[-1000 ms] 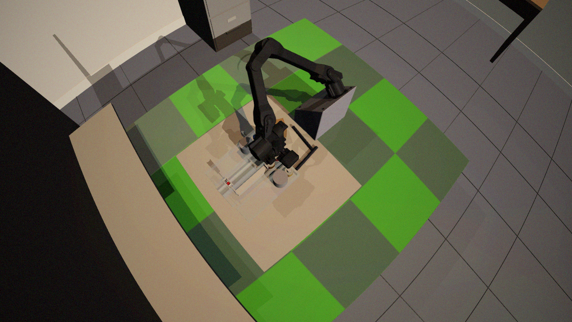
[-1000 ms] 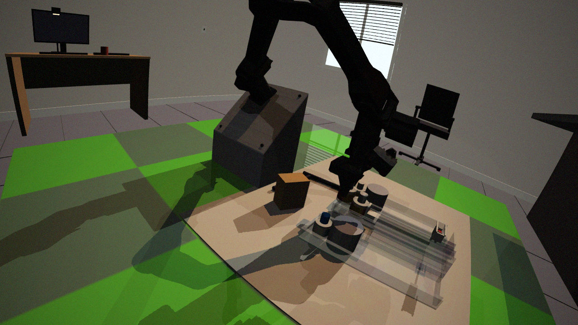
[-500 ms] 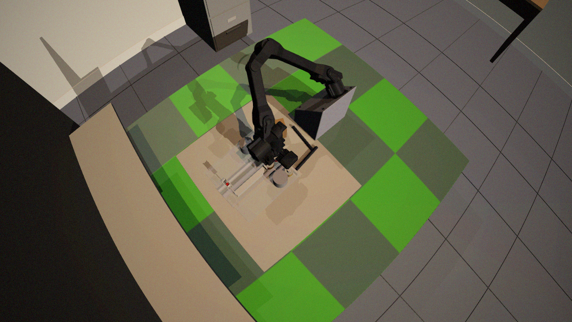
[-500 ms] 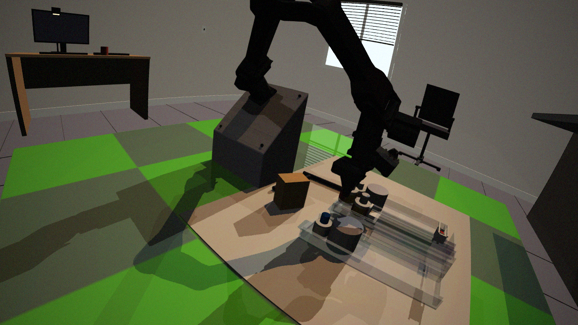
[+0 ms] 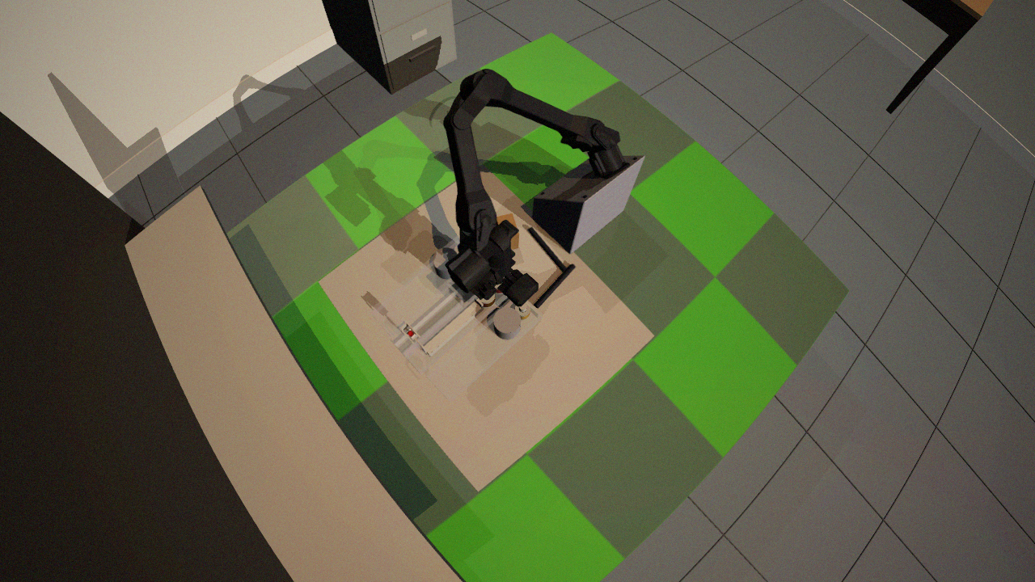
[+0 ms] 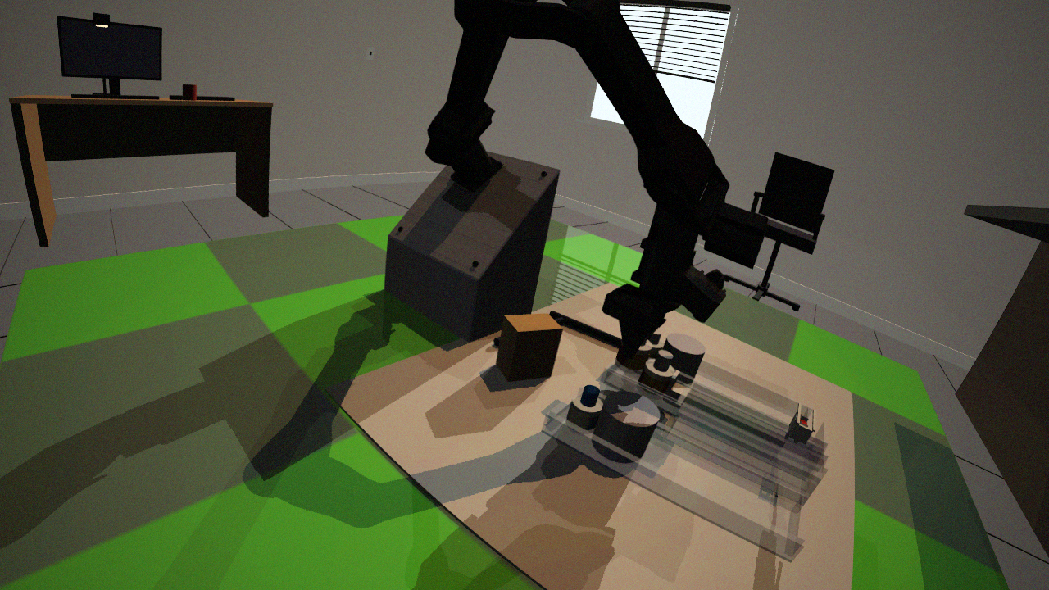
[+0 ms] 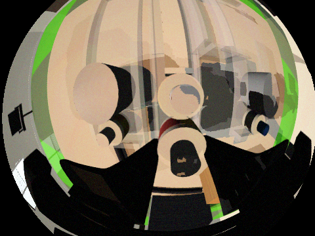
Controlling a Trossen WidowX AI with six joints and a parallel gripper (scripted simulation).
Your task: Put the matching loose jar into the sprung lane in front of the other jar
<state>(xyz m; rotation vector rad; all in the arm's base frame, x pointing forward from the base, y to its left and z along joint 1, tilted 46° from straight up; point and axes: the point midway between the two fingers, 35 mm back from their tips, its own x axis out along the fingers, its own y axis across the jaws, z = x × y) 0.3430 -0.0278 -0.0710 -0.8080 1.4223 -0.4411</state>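
Note:
My gripper (image 7: 180, 141) (image 6: 636, 356) is shut on a small jar (image 7: 164, 145) with a cream shoulder, dark cap and red body, low at the front of the clear rack (image 6: 682, 489). In the wrist view the lane jar (image 7: 180, 109) (image 6: 657, 377) stands just beyond it, in line, seen from almost straight above; its side is hidden there. A pale strip, seemingly the pusher plate (image 7: 174, 71), shows behind the lane jar. A slider with a red mark (image 6: 804, 421) (image 5: 410, 332) is far back. Whether the jars touch, the held jar's base and the front stop cannot be made out.
A large cylinder (image 7: 95, 93) (image 5: 506, 322) and small jar (image 7: 113, 131) stand left in the wrist view; a grey cylinder (image 7: 259, 80) and blue-capped jar (image 7: 263, 128) (image 6: 588, 396) stand right. An orange-brown box (image 6: 529, 351) and black bars (image 5: 553, 285) lie toward the robot base (image 6: 469, 256).

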